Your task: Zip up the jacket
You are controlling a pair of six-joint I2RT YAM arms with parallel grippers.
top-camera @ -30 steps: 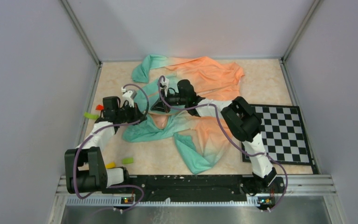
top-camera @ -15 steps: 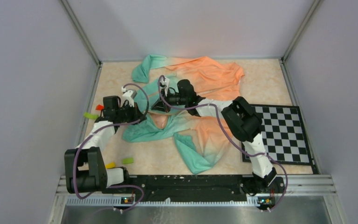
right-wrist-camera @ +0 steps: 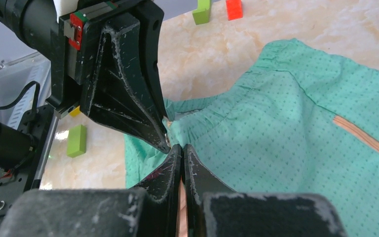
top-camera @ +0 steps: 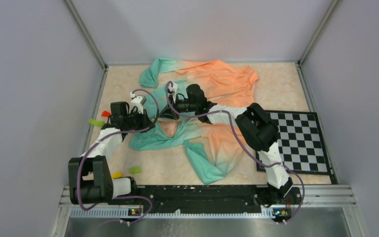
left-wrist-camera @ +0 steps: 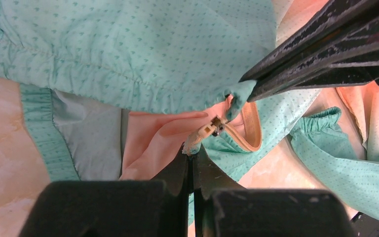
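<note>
The jacket (top-camera: 217, 84) lies crumpled on the table, teal at the left fading to orange at the right. My left gripper (top-camera: 148, 122) is shut on the end of its zipper tape; the left wrist view shows the jaws (left-wrist-camera: 192, 154) closed just below the small zipper slider (left-wrist-camera: 216, 129). My right gripper (top-camera: 163, 113) is shut on the teal hem right beside it; its fingers (left-wrist-camera: 321, 54) pinch the fabric edge in the left wrist view. In the right wrist view its jaws (right-wrist-camera: 181, 147) are closed, close to the left fingers (right-wrist-camera: 128, 98). A peach pocket zipper (right-wrist-camera: 362, 138) shows.
A checkerboard (top-camera: 298, 140) lies at the right, partly under the right arm. Small blocks lie left of the jacket: red (top-camera: 105, 113), green (top-camera: 96, 122), green (top-camera: 135, 170) and yellow (top-camera: 117, 174). Grey walls enclose the table on three sides.
My right gripper has shifted slightly up and to the left with the hem; the left gripper has barely moved. Both stay shut on the jacket.
</note>
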